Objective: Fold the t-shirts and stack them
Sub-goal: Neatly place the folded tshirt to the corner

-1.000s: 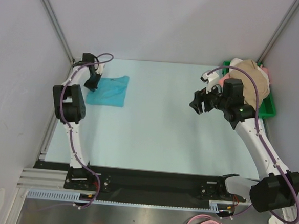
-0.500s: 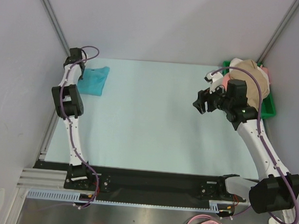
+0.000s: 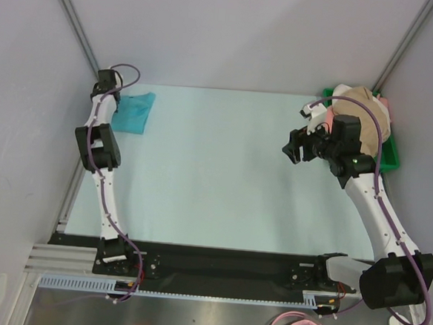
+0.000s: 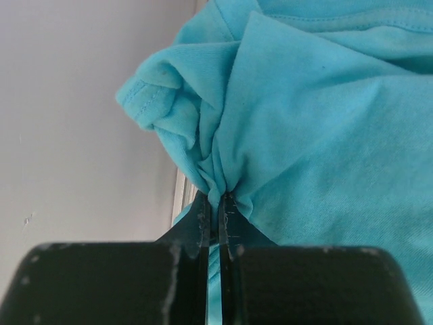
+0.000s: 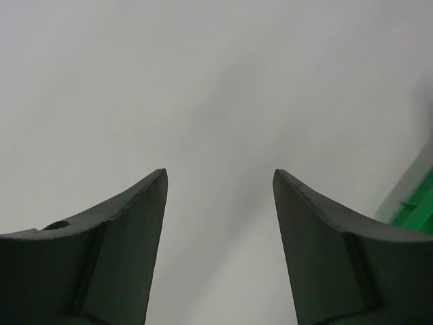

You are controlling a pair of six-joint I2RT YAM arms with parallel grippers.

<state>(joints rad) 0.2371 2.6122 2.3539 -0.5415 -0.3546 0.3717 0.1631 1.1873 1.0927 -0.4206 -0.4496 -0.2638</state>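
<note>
Since the earlier frames, the teal t-shirt [image 3: 137, 112] has been dragged from a spot inboard of the left edge of the bench [image 3: 215, 177] into its far left corner, and is now bunched narrower. The left end effector [image 4: 215, 202] is clamped tight on a gathered pinch of the teal cloth, with creases radiating from its 2 fingers. The right end effector [image 3: 295, 146] is held wide with nothing between its fingers, above the bench toward the far right corner. Just beside it, a tan t-shirt [image 3: 365, 113] and a pink t-shirt [image 3: 386, 104] are heaped in the green tray [image 3: 390, 157] at the right edge.
</note>
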